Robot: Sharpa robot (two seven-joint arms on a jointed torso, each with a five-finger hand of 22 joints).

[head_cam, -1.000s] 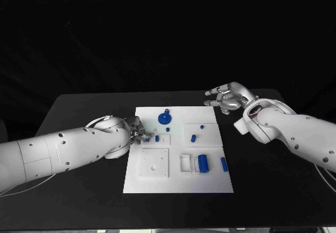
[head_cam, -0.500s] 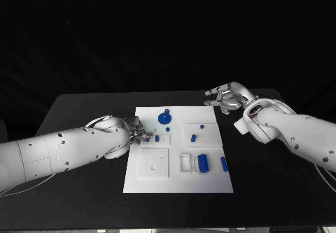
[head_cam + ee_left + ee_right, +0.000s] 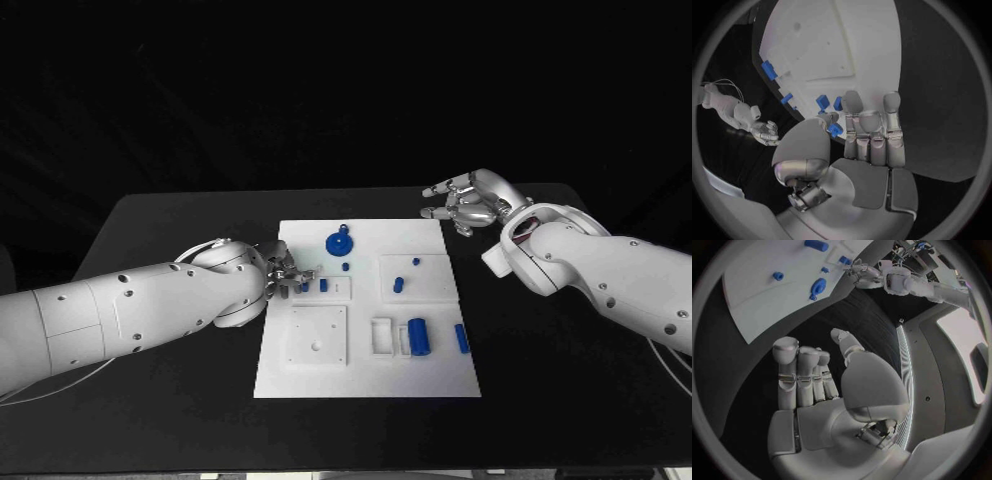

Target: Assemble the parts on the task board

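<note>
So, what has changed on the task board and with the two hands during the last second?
Almost nothing visibly changed. The left hand stays at the left edge of the task board, its fingers on a small blue part. The right hand still hovers over the black table beyond the board's far right corner, holding nothing. The blue round part has not moved.

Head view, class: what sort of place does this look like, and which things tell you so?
Probably a robotics lab or test bench. A white task board with small blue parts lies on a black table against a dark backdrop, with the left hand over the board and the right hand beside it.
</note>
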